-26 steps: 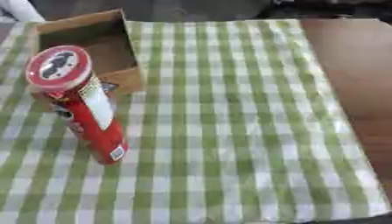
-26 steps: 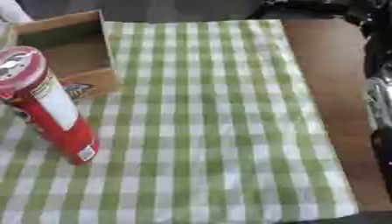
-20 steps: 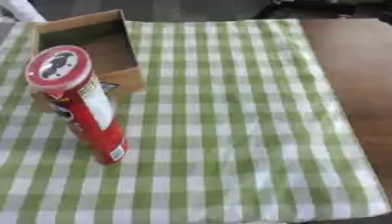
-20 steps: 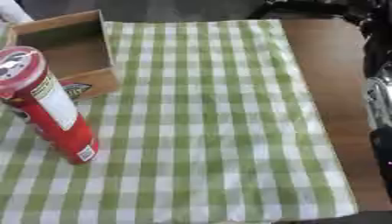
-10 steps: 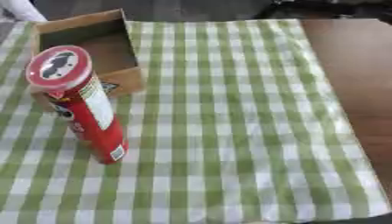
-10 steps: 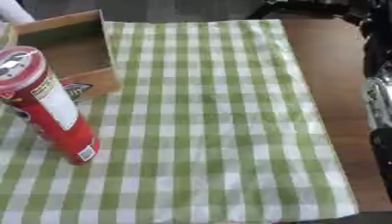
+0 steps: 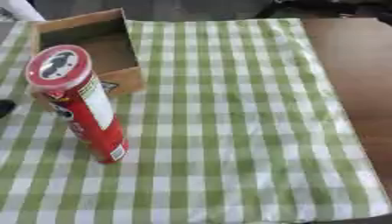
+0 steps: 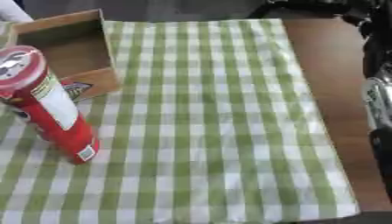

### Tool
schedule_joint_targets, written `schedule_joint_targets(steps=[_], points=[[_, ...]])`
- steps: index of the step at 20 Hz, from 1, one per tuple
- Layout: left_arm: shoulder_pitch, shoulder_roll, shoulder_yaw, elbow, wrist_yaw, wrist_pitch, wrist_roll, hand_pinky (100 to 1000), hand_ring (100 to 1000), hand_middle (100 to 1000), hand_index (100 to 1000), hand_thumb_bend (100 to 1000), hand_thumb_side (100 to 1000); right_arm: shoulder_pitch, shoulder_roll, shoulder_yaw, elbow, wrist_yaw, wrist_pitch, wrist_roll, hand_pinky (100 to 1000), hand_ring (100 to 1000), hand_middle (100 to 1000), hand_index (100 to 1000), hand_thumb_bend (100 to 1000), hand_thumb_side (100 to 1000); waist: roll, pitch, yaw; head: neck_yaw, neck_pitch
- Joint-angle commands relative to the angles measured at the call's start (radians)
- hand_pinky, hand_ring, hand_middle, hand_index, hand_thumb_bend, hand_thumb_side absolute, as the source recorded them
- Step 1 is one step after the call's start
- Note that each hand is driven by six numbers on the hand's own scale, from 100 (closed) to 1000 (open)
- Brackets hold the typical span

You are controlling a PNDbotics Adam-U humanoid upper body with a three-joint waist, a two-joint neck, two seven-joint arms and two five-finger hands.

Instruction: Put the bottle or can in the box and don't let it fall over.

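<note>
A tall red can (image 7: 82, 107) with a red lid stands upright on the green checked cloth, at the left. Right behind it lies an open cardboard box (image 7: 126, 41), its hollow facing up and nothing inside that I can see. The can's top overlaps the box's near wall in the picture. A small dark tip of my left hand (image 7: 5, 107) shows at the left edge, level with the can's middle and apart from it. My right arm (image 8: 380, 103), black and silver, runs along the right edge of the right eye view; its hand is cut off.
The green and white checked cloth (image 7: 229, 131) covers most of the brown table (image 7: 360, 65), which is bare along the right side. A white object (image 8: 12, 11) sits past the box at the top left corner.
A small dark tip has come in at the left edge beside the can. The can and the box have not moved.
</note>
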Motion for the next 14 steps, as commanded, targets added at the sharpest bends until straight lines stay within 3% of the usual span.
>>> schedule_joint_targets(steps=[1,14], points=[[0.008,0.013,-0.006,-0.046,-0.017,0.009,-0.032,1000,851,914,885,891,157,-0.012,-0.017,-0.006,-0.014,0.003,-0.003,0.001,824,851,846,858,279,705,0.002,-0.011,0.002,-0.004,-0.014],[-0.022,-0.008,-0.063,-0.031,-0.051,0.068,-0.058,1000,873,920,882,932,156,-0.012,-0.011,-0.004,-0.013,0.002,-0.003,0.005,824,850,847,858,276,707,0.0,-0.011,0.0,0.001,-0.024]])
